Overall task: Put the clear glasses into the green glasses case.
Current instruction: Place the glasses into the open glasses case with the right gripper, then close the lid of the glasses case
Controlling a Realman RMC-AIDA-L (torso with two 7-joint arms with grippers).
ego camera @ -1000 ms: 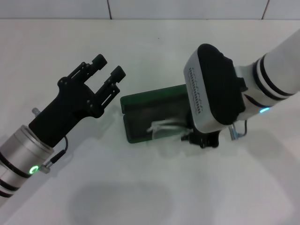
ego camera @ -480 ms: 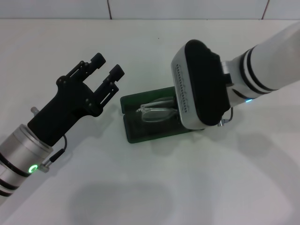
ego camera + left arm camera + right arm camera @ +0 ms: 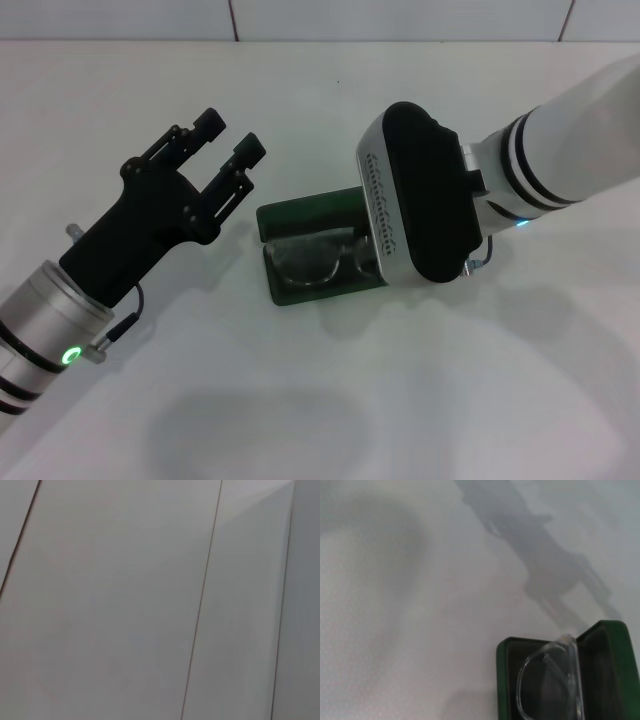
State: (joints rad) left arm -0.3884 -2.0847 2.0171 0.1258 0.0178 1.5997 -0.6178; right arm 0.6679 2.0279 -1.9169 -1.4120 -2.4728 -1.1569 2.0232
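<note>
Right gripper (image 3: 385, 262) is hidden under its own wrist housing at the right end of the green glasses case (image 3: 300, 215); whether it is clenched or released cannot be told. Clear glasses (image 3: 312, 257) are seen lying inside the open case on the dark lining, so placement is judged nearly done; release, retreat and perhaps lid closing are left. Left gripper (image 3: 223, 146) is held open and empty, left of the case, idle above the white table (image 3: 330, 400). Compared with a second ago, the glasses are lowered from a bunched white shape at the near rim into the tray, and the right wrist is shifted left.
</note>
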